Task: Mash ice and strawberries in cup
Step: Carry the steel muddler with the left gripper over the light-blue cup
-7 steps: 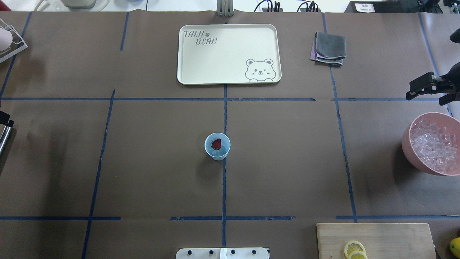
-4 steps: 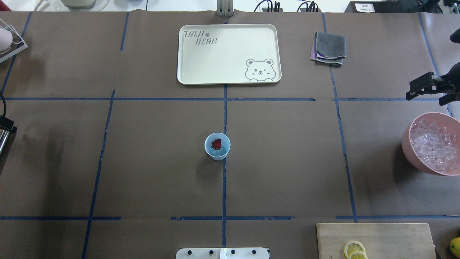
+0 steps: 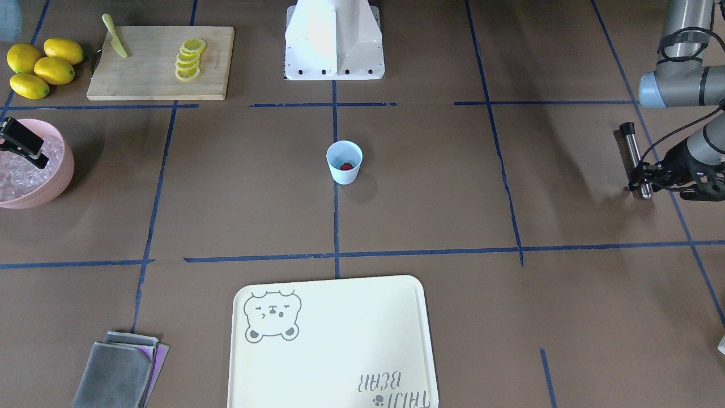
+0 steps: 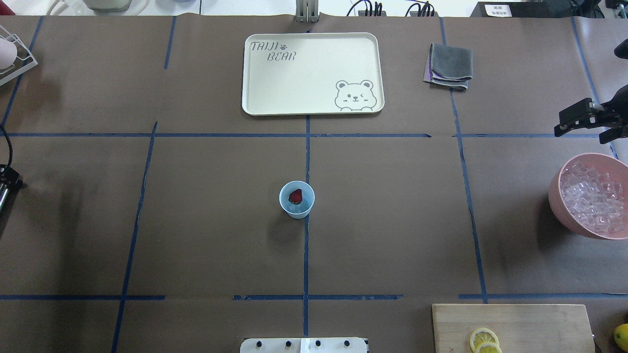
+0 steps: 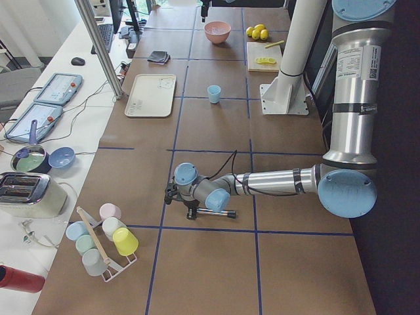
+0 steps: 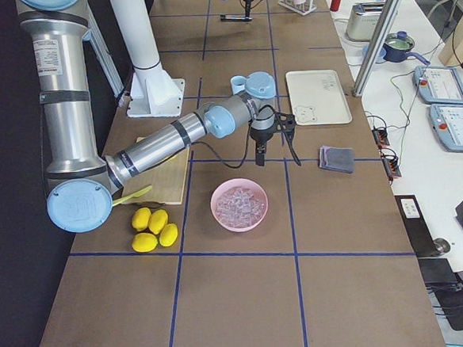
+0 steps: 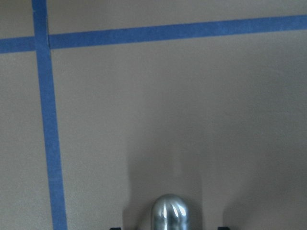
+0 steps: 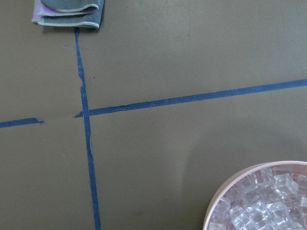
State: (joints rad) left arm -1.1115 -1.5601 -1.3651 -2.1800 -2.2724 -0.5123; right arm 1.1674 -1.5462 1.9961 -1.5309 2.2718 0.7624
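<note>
The pale blue cup [image 4: 297, 199] [image 3: 344, 162] stands at the table's middle with one dark-red strawberry [image 4: 295, 196] [image 3: 345, 166] inside. The ice [image 4: 591, 198] [image 8: 268, 203] fills a pink bowl [image 4: 557, 196] [image 3: 65, 170] at the right edge. My right gripper [image 4: 581, 133] [image 6: 277, 161] hangs open and empty just beyond the bowl. At the far left edge, low over the table, is my left gripper [image 3: 643, 182] [image 5: 195, 209]. It is closing on a metal rod [image 3: 632, 150] [image 5: 216, 212] [image 7: 169, 213].
A cream bear tray [image 4: 255, 105] lies at the far middle, with a folded grey cloth [image 4: 449, 66] to its right. A cutting board [image 4: 539, 323] with lemon slices [image 4: 484, 339] sits near right. Whole lemons [image 3: 39, 68] lie beside it. A cup rack [image 5: 102, 239] stands far left.
My left gripper has moved down a little, closing around the rod. The right gripper, cup and bowl have stayed put.
</note>
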